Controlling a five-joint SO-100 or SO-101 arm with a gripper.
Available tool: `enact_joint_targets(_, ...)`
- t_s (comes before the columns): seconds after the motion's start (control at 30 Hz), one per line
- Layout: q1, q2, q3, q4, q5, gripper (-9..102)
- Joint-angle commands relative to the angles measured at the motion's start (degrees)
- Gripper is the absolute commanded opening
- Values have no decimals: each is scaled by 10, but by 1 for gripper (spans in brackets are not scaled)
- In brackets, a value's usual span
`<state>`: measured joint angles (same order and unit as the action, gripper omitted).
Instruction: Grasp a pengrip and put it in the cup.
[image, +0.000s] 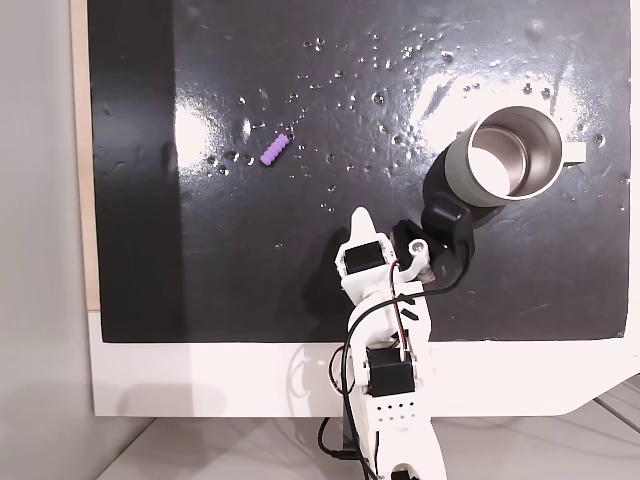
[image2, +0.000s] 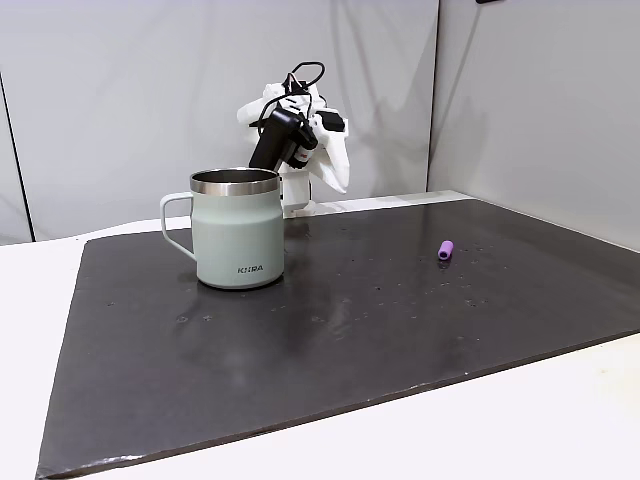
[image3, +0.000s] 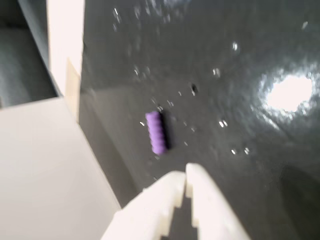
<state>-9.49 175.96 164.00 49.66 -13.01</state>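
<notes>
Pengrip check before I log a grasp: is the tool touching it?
Apart. In the wrist view, bare dark mat shows between the closed tool tips and the pengrip, which lies flat on the mat.

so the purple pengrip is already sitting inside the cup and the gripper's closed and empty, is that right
Not quite. The pengrip lies on the black mat, well apart from the cup, as the fixed view from above shows. The rest holds: in the wrist view the gripper is closed and empty.

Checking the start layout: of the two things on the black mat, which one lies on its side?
The purple pengrip lies flat on the mat, well apart from the cup, which stands upright with its mouth open upward.
</notes>
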Motion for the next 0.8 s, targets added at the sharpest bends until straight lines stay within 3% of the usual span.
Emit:
enact_joint_targets(0.0,-22,-137,-102,-33,-11,0)
enact_joint_targets(0.4,-63,-559,-373,-48,-18,0)
enact_joint_targets(0.77,-72,-689,-436,-107,-13,0)
